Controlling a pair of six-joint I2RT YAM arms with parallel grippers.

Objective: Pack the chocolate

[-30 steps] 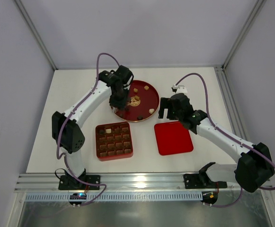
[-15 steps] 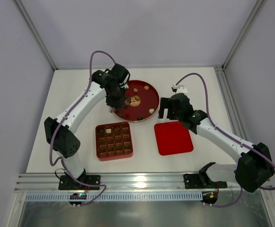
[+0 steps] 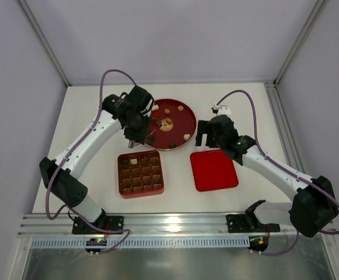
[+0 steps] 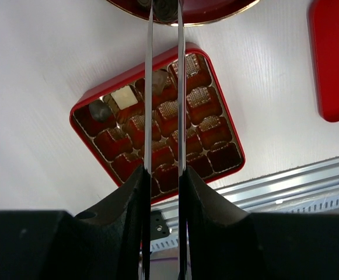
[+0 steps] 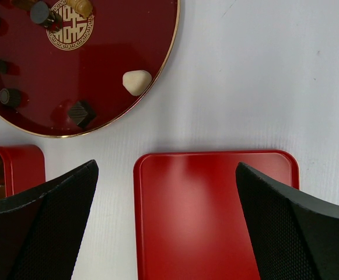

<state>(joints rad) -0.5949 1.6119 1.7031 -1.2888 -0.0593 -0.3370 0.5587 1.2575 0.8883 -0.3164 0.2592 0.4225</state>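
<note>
Since only three cells in the far row of the square red tray (image 3: pixel 142 194) are filled, among them a cream-white piece (image 4: pixel 124 97), most of the 4x4 grid is bare. I judge the packing to be at an early stage. To the tray's right, apart from it, lies the flat red lid (image 3: pixel 214 170), presumably kept off until the cells are full. The left gripper (image 4: pixel 164 16), its jaws drawn narrow, pinches a dark chocolate piece (image 4: pixel 165 6) at its tips over the tray's far edge, likely bound for a cell. The right gripper (image 3: pixel 206 133) hangs spread wide over the lid's far edge, holding nothing. Farthest off, the round red plate (image 3: pixel 182 123) carries the loose chocolate (image 5: pixel 136 81), just beyond the left tips.
</note>
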